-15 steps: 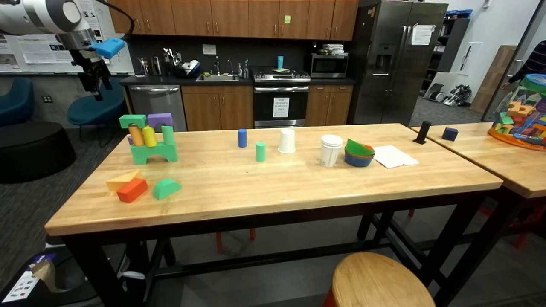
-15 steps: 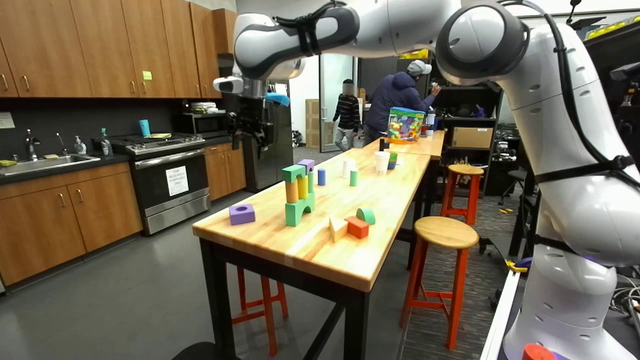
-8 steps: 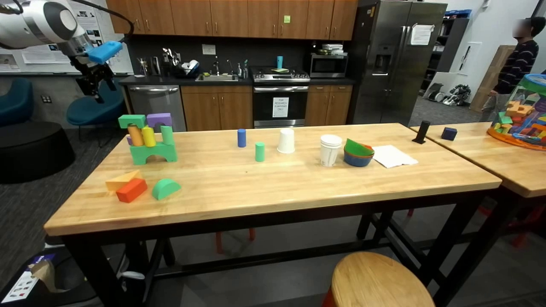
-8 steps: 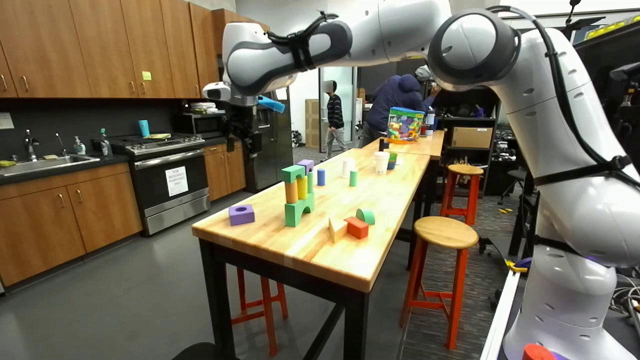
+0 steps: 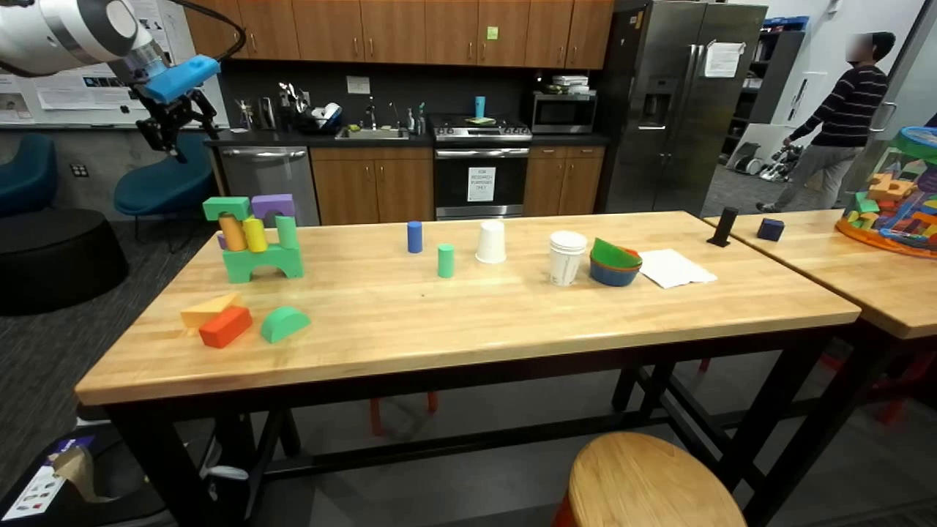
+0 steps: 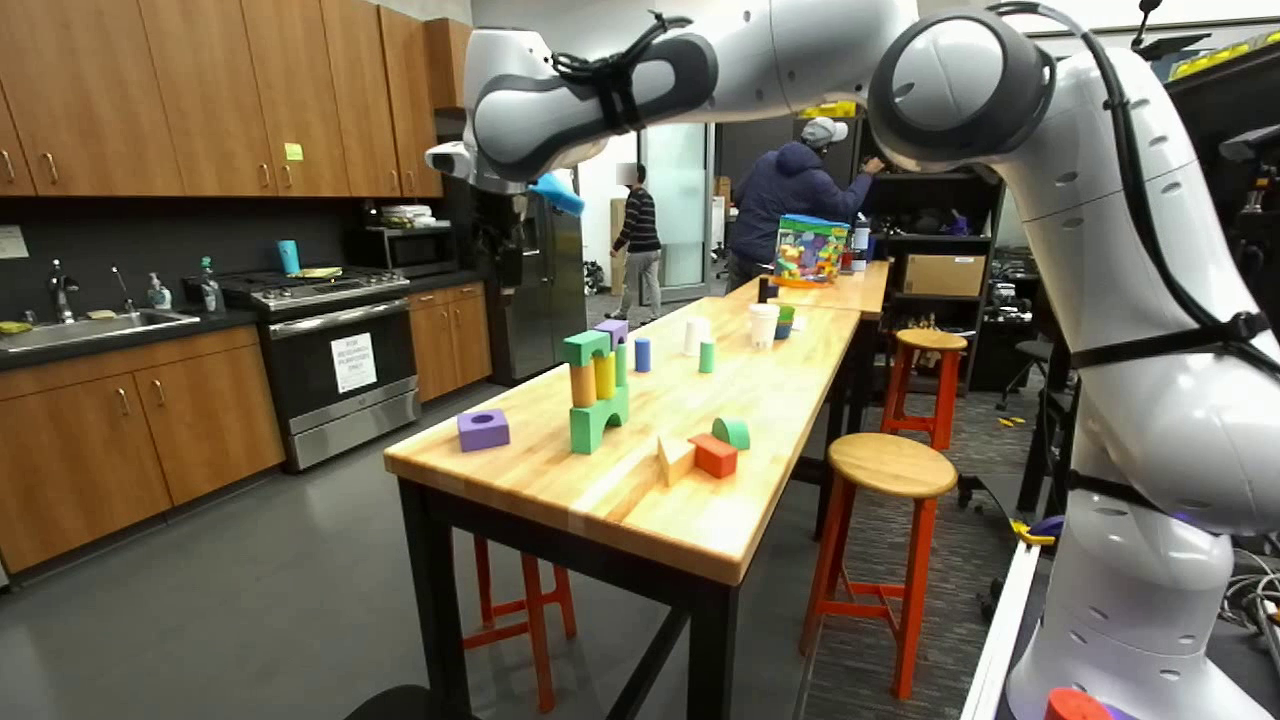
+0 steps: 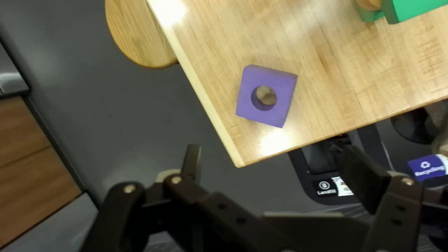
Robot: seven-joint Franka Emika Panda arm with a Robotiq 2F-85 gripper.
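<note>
My gripper [image 7: 268, 154] stands open in the wrist view, its black fingers wide apart with nothing between them. Ahead of it, near a corner of the wooden table, lies a purple block [image 7: 285, 99] with a round hole. In an exterior view this purple block [image 6: 483, 430] sits apart from a small tower. The tower has a green arch base [image 5: 263, 262], orange [image 5: 233, 233], yellow [image 5: 256, 234] and green cylinders [image 5: 288, 232], and a green block [image 5: 227, 207] and purple arch [image 5: 274, 205] on top. The gripper [image 5: 196, 144] hangs in the air above table height, touching nothing.
A red block [image 5: 225, 327], yellow wedge [image 5: 208, 311] and green half-round [image 5: 285, 324] lie near the tower. Farther along stand a blue cylinder [image 5: 415, 237], green cylinder [image 5: 446, 260], upturned cup [image 5: 491, 242], stacked cups [image 5: 566, 258] and bowls [image 5: 615, 277]. A stool [image 7: 140, 31] adjoins the table edge.
The wrist has turned, so the gripper looks wider in an exterior view. The arm swung slightly and came back. A person in the background walked farther into the room. The blocks stayed put.
</note>
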